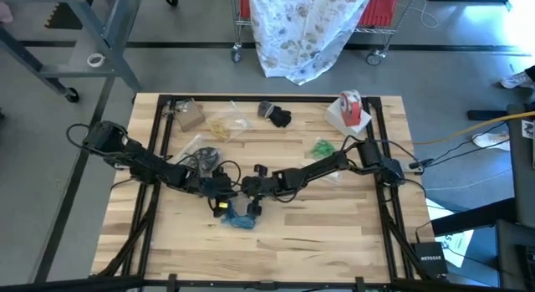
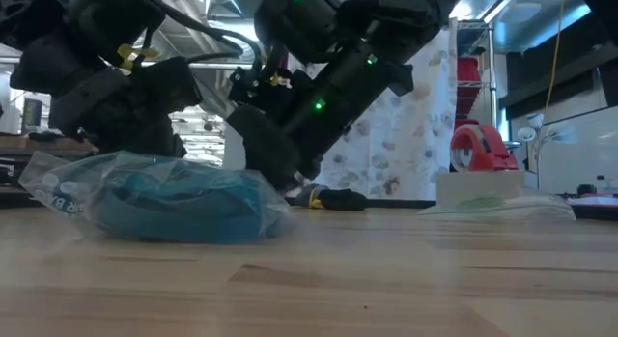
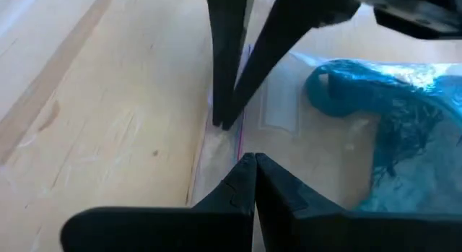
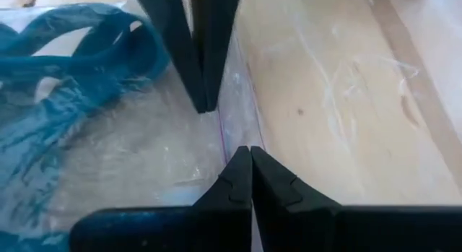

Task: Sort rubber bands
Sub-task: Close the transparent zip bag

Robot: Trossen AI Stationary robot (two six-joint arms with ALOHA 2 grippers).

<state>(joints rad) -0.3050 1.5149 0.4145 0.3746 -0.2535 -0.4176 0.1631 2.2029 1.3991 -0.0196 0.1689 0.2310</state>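
A clear plastic bag (image 1: pixel 238 218) (image 2: pixel 164 197) stuffed with teal-blue rubber bands (image 3: pixel 390 115) (image 4: pixel 65 79) lies on the wooden table near its middle. Its zip edge, marked by a thin purple line (image 3: pixel 239 140), runs between my two grippers. My left gripper (image 1: pixel 222 192) (image 3: pixel 254 159) and my right gripper (image 1: pixel 249 188) (image 4: pixel 250 149) face each other over that edge, both shut, their tips close together. More rubber bands lie farther back: green ones (image 1: pixel 323 147), tan ones (image 1: pixel 219 126) and black ones (image 1: pixel 278 117). My left gripper meets the bag's zip edge (image 3: pixel 241 152) with its shut fingertips, slanting down from the table's left side. The tips hide whether the plastic is pinched between them. The bag lies on the table. My right gripper meets the same zip edge (image 4: pixel 232 140) with its shut fingertips, slanting down from the table's right side, a little along the edge from the left one. The tips cover the contact itself. The bag's full part rests on the wood.
A red-and-white tape roll (image 1: pixel 351 108) (image 2: pixel 480 149) stands at the back right on a white base. A brown piece (image 1: pixel 191 115) and another clear bag (image 1: pixel 199 151) lie at the back left. Bare wood stretches toward the near edge (image 1: pixel 276 258).
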